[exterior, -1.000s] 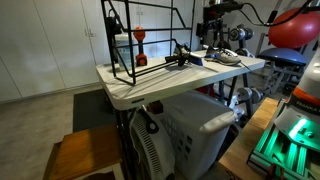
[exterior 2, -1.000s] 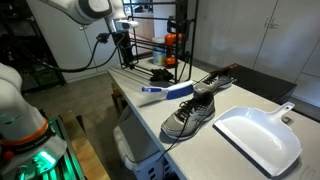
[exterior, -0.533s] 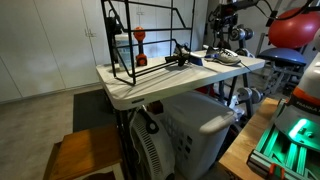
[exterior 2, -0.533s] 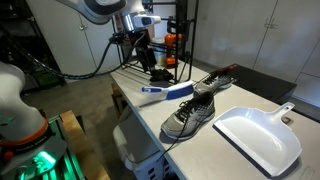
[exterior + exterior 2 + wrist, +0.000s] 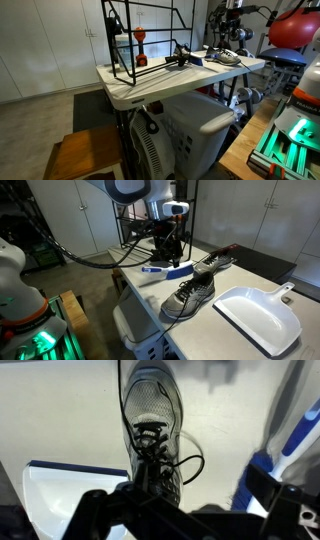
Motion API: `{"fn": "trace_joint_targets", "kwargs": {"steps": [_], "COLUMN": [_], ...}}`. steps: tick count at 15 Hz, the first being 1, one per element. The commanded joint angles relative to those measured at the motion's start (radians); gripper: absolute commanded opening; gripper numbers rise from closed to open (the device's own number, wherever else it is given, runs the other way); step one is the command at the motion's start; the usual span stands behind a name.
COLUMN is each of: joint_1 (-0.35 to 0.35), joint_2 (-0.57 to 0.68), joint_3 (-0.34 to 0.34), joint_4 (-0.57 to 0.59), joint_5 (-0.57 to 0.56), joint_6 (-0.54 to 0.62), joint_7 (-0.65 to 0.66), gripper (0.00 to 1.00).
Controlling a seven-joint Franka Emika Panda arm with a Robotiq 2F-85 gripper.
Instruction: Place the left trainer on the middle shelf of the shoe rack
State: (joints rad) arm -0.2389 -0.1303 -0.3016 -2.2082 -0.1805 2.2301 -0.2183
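Note:
Two trainers lie on the white table. One is grey mesh with a pale sole. A darker one lies just behind it. In an exterior view they show as two separate shoes. The wrist view looks down on the grey laced trainer, toe at the top. My gripper hangs above the table between the black rod shoe rack and the trainers. Its dark fingers stand wide apart with nothing between them. The rack stands at the table's other end, with its middle tier bare.
A white dustpan lies beside the grey trainer and shows in the wrist view. A blue brush lies near the gripper. An orange object sits by the rack. A white basket and a wooden stool stand below.
The arm has swung away from the rack toward the trainers, and the gripper now hangs nearer the blue brush. The trainers, brush and dustpan have not moved.

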Motion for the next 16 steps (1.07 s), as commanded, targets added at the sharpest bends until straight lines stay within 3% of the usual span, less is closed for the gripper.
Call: {"fn": "trace_joint_targets", "kwargs": {"steps": [1,5,12,16], "joint_1": [-0.009,-0.008,-0.021,-0.053], "joint_2": [0.016,0.028,0.218,0.34], "joint_3": [0.009,0.01,-0.002,0.011], "joint_4": [0.014,0.026,0.216,0.305], "joint_5": [0.006,0.009,0.182,0.205], "joint_6": [-0.002,-0.003,-0.092,-0.12], "joint_7": [-0.002,-0.002,-0.197,-0.224], "gripper": [1.0,1.0,1.0,1.0]}}
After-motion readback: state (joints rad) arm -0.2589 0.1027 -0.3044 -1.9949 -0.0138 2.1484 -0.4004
